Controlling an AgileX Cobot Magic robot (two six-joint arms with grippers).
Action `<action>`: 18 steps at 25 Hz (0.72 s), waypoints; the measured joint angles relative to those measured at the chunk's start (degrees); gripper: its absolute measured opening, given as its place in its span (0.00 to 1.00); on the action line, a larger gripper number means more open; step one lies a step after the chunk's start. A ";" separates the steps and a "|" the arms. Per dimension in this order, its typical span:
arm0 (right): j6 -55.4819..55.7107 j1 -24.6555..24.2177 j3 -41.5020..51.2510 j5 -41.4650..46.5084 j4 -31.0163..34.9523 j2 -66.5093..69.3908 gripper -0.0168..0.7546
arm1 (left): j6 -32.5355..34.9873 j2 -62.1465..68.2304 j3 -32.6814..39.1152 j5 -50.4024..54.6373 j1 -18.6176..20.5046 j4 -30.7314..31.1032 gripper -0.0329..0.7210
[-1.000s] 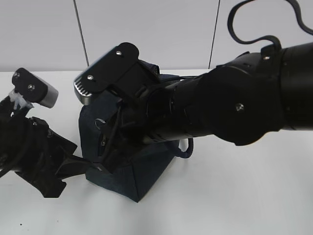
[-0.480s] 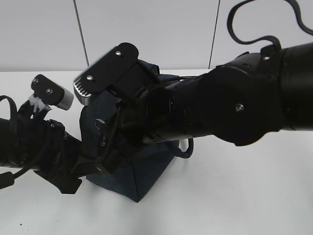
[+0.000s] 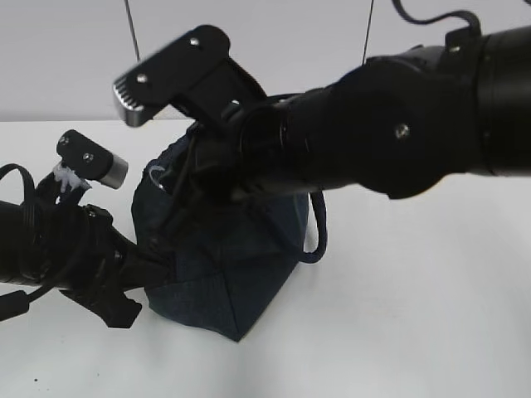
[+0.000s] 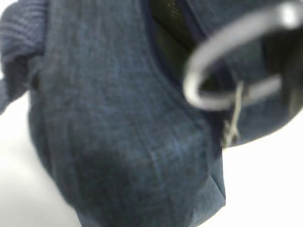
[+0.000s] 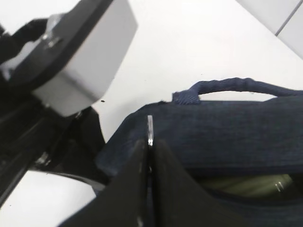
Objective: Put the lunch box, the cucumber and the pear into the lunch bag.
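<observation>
Navy lunch bag (image 3: 228, 265) standing on white table (image 3: 398, 332), left of centre in exterior view, one loop handle (image 3: 315, 236) hanging down its right side. Right gripper (image 5: 147, 189) over bag's top edge, jaws pressed together on thin metal ring pull (image 5: 149, 130) that sticks up edge-on from between the fingertips; pinch sits right at the bag's upper rim. Pale greenish something visible inside the opening just right of the jaws, too dim to name. Left gripper (image 3: 153, 261) low against bag's left wall near the bottom; fingers not seen in left wrist view, so jaw state impossible to tell. Left wrist view filled with blurred navy fabric, ring pull hanging at upper right. Lunch box, cucumber, pear not identifiable anywhere.
</observation>
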 joint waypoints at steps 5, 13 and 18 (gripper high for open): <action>0.00 -3.88 -3.21 1.94 0.11 0.00 0.03 | 0.00 0.00 -0.24 0.05 0.00 -0.23 0.04; 0.00 -8.62 -5.13 2.30 0.31 1.94 0.03 | 0.02 0.00 -0.23 0.30 0.00 -0.30 0.04; 0.00 -10.87 -6.88 2.20 0.20 3.93 0.03 | 0.02 0.00 -0.23 0.46 0.00 -0.24 0.04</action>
